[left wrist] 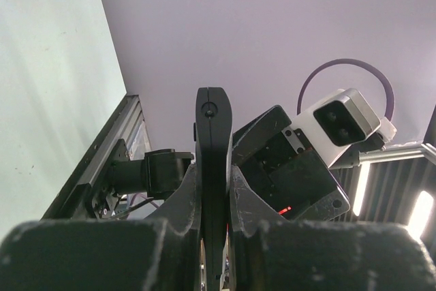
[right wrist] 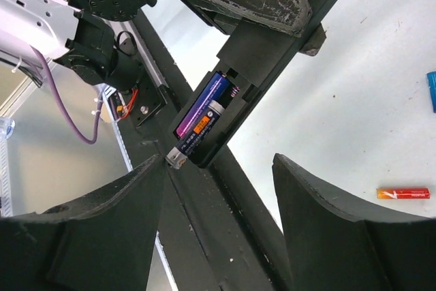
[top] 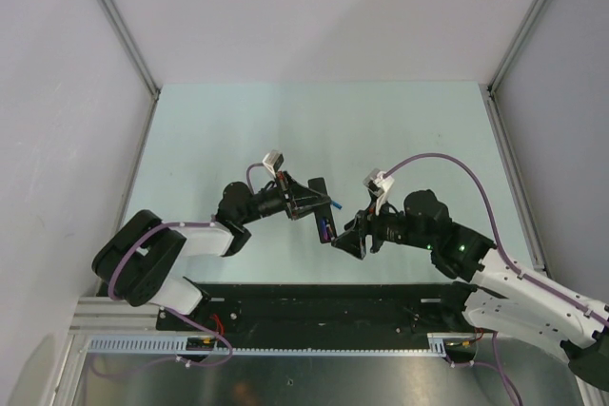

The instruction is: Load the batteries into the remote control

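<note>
While left tool (left wrist: 213,199) clamps remote (left wrist: 213,127), right tool (right wrist: 219,168) gapes.

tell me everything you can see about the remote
The remote is a slim black plastic bar, raised off the table, clamped between the left fingers near one end. Its compartment is open, with one blue-purple battery lying inside and a black-and-orange one sticking out at the end. The open right gripper faces the compartment without touching it.
</note>
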Robot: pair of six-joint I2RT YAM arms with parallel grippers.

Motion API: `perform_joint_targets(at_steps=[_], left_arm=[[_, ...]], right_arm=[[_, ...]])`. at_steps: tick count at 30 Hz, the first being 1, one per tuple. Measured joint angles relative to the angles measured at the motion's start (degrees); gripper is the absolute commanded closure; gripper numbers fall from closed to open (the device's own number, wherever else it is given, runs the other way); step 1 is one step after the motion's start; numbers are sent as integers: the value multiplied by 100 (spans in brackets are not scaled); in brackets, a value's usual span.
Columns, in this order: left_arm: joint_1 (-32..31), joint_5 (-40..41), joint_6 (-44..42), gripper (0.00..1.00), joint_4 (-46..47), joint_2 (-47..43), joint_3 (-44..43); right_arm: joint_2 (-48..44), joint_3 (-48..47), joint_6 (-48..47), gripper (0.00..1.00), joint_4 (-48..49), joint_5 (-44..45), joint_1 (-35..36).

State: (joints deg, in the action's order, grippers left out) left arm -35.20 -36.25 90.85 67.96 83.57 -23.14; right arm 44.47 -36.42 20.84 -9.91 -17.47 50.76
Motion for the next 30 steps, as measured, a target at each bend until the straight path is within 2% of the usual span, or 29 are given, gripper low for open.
perform_joint_targets(at_steps=[30], left_arm=[[-116, 7, -85, 100, -35, -7, -2]], right_arm=[[181, 0, 7, 33, 127, -125, -116]])
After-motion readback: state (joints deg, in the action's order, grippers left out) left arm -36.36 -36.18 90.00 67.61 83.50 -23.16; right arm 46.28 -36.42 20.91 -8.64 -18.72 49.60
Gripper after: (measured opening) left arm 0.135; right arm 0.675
